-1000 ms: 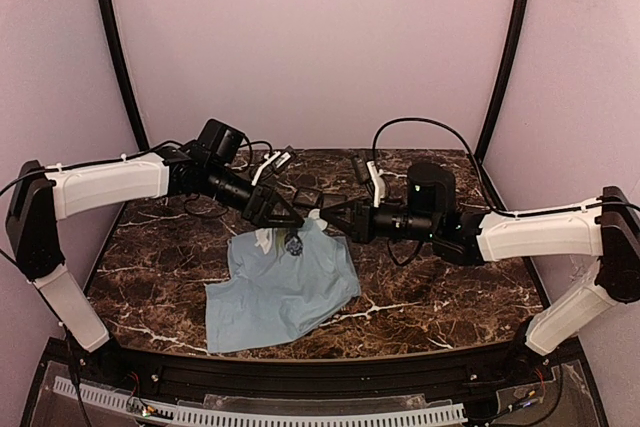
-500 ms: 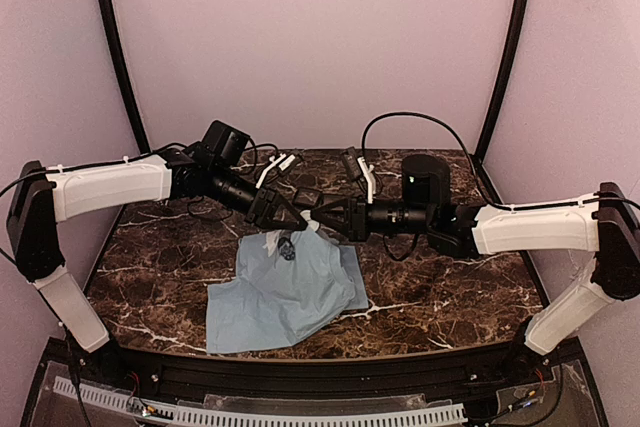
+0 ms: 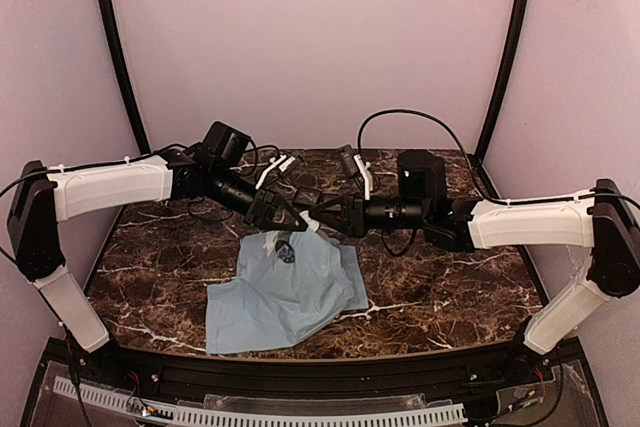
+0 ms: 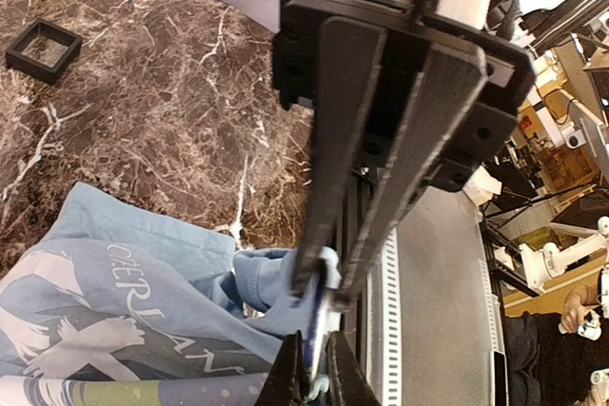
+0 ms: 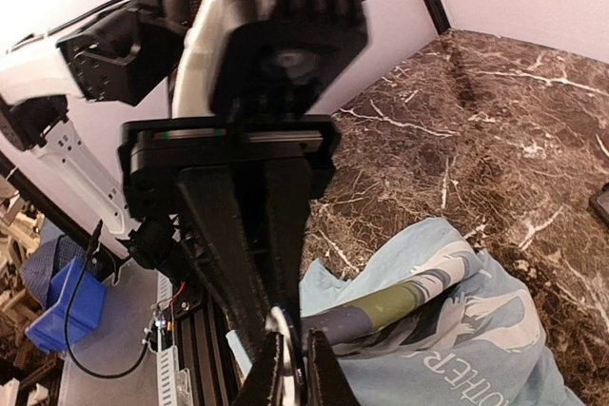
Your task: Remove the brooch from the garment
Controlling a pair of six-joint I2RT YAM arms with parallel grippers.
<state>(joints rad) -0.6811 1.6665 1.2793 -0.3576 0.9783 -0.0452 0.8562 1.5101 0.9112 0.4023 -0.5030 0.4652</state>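
Note:
The garment, a light blue printed shirt (image 3: pixel 290 292), lies on the marble table with its top edge lifted. My two grippers meet tip to tip above that edge. The brooch (image 4: pixel 318 310), a dark navy disc seen edge-on, stands between them with pale cloth bunched round it. My left gripper (image 4: pixel 315 334) is shut on its lower rim. The right gripper (image 4: pixel 328 278) comes in from the opposite side, pinching the disc and cloth. In the right wrist view, the right gripper (image 5: pixel 293 339) clamps the brooch (image 5: pixel 282 320) beneath the left fingers (image 5: pixel 238 235). From above, the brooch (image 3: pixel 286 249) hangs just under both tips.
A small square black tray (image 4: pixel 43 48) sits on the marble beyond the shirt. Loose cables (image 3: pixel 265 162) lie along the table's near edge. Black frame rails (image 3: pixel 300 379) run along the near edge.
My left jaws have gone from wide open to shut on the brooch. My right arm has shifted a little to the left, and the shirt's top edge is bunched up higher.

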